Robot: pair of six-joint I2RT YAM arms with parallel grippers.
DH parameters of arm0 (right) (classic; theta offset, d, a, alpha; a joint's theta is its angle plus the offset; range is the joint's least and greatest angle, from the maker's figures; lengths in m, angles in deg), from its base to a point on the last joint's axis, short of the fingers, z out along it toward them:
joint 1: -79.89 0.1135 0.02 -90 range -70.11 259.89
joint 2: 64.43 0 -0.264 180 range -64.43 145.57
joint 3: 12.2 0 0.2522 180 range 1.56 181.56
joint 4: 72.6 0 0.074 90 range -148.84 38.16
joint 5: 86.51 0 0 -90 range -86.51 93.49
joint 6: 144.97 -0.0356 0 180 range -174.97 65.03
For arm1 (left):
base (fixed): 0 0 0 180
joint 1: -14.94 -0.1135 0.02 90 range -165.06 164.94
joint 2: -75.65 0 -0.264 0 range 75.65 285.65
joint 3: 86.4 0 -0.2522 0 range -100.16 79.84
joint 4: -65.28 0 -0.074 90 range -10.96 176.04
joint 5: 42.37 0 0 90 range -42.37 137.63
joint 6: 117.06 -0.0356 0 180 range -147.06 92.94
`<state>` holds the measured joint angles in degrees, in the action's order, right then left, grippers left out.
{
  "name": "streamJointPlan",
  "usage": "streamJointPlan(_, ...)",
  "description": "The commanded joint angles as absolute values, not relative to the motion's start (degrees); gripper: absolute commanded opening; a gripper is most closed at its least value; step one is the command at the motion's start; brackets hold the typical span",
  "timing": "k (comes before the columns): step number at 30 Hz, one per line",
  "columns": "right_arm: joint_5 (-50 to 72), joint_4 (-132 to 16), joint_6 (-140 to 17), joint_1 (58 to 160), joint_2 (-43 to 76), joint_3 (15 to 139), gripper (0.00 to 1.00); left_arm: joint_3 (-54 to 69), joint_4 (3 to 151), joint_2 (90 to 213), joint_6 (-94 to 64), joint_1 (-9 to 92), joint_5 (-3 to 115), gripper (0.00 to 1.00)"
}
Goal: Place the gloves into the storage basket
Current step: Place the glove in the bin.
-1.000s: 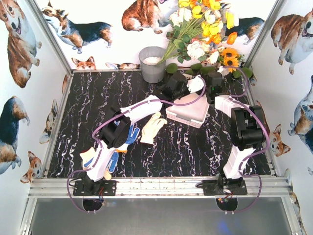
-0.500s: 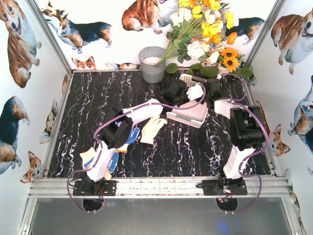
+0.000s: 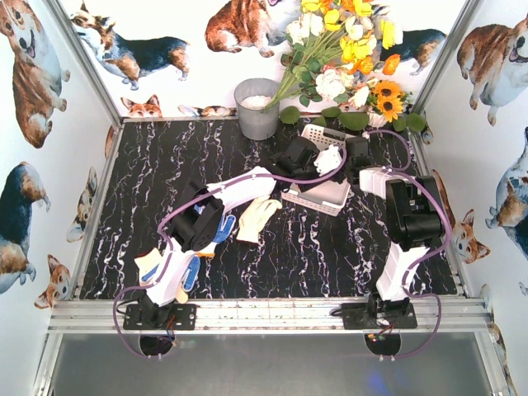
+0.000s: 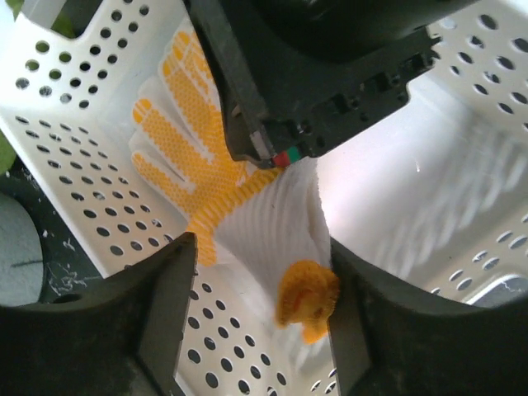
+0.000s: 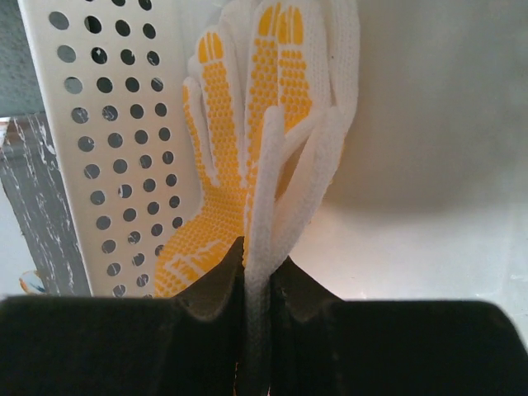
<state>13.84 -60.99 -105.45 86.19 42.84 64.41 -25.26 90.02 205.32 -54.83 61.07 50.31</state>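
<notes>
Right wrist view: right claw [image 5: 257,276] clamped on the white, yellow-dotted glove [image 5: 276,99] in the basket [image 5: 99,165], its edge swallowed in the pinch; left claw [image 4: 257,280] apart, straddling the orange cuff [image 4: 307,299].

Left arm [image 3: 169,272], right arm [image 3: 403,268]: white shells, black joint housings, black bases, looped purple cables [image 3: 116,318]. Left gripper [image 4: 260,243], right gripper [image 5: 257,260]: matte black fingers; small red-green mark on right gripper's body.

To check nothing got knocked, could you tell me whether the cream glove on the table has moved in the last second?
No. The cream glove keeps its spot and pose relative to the grey bucket.
</notes>
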Motion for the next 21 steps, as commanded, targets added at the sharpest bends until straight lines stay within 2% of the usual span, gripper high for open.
streamJointPlan(1, 12.6, -61.7, -104.9, 87.2, 43.9, 66.6, 0.0, -25.0, 88.7, 200.0, -50.4, 61.5, 54.2, 0.61)
streamJointPlan(4, 10.8, -61.0, -104.3, 88.1, 43.9, 66.8, 0.0, -23.1, 86.5, 197.2, -47.4, 61.4, 56.9, 0.72)
streamJointPlan(12, 6.0, -60.8, -103.4, 89.3, 42.6, 64.6, 0.01, -17.3, 80.7, 190.1, -35.3, 58.3, 63.0, 0.88)
streamJointPlan(21, 4.0, -53.9, -99.1, 89.6, 39.5, 66.7, 0.35, -9.4, 74.6, 183.0, -25.5, 55.3, 64.3, 0.96)
